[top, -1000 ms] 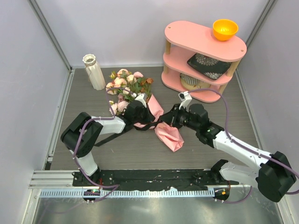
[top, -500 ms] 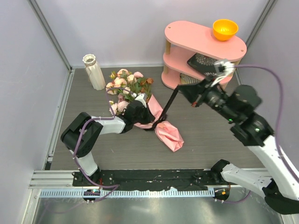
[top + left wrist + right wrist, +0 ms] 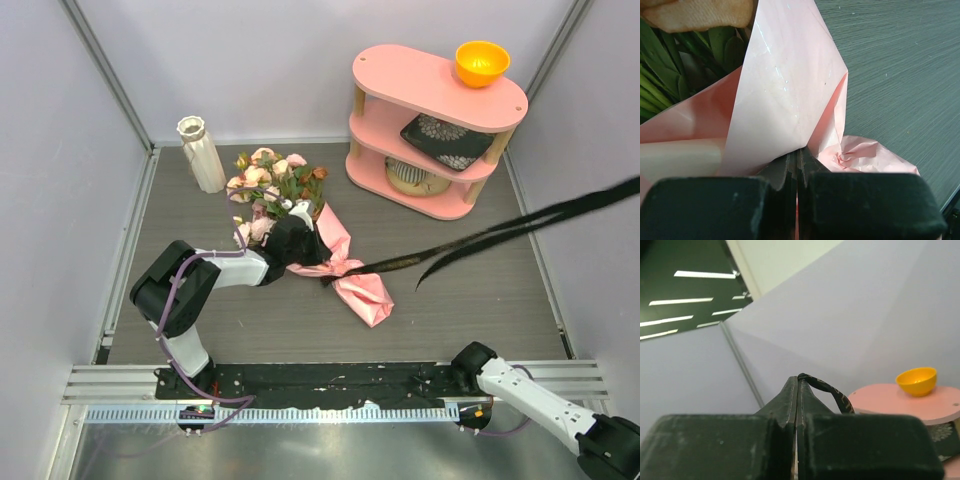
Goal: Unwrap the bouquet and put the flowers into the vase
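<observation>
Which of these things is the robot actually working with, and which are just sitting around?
Job: bunch of pink, cream and rust artificial roses; pink paper wrap; black ribbon; tall white ribbed vase.
Lying about: pink oval shelf unit; orange bowl; dark patterned plate.

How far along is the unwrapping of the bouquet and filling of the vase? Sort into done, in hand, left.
Done: the black ribbon is pulled out long to the right. In hand: the right gripper is shut on that ribbon; the left gripper pinches the pink paper wrap. Left: the flowers lie in the wrap, and the white vase holds none.
</observation>
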{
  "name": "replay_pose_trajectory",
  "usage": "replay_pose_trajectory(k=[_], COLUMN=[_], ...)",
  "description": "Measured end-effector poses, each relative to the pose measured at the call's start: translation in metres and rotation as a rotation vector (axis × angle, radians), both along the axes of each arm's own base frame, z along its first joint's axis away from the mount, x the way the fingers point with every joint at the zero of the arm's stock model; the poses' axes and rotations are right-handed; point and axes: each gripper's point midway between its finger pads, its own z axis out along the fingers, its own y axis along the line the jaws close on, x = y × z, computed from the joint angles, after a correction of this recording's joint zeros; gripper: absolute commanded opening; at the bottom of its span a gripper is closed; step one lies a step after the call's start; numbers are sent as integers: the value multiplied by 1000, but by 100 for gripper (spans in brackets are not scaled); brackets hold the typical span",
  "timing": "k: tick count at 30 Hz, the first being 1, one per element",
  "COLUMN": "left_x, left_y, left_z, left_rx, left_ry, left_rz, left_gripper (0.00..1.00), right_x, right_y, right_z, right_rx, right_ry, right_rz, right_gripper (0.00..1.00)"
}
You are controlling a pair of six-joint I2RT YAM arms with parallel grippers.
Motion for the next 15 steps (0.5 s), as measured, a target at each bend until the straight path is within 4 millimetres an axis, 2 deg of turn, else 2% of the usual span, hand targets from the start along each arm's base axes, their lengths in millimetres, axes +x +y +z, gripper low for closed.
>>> replay_pose_trajectory(k=[3,5,15], left_x=[0,0,0], left_y=[0,0,0], left_z=[0,0,-1], left_rx=[0,0,0], left_ry=[0,0,0], left_rz=[0,0,0], left_gripper=[0,0,0], right_x=[-21,-20,23], right_y=[-40,-50,-56], right_z=[7,6,-14], right_rx=[77,87,-38], right_ry=[-32,-16,153], right_rz=[-100,-150,-357], right_gripper=[1,1,1])
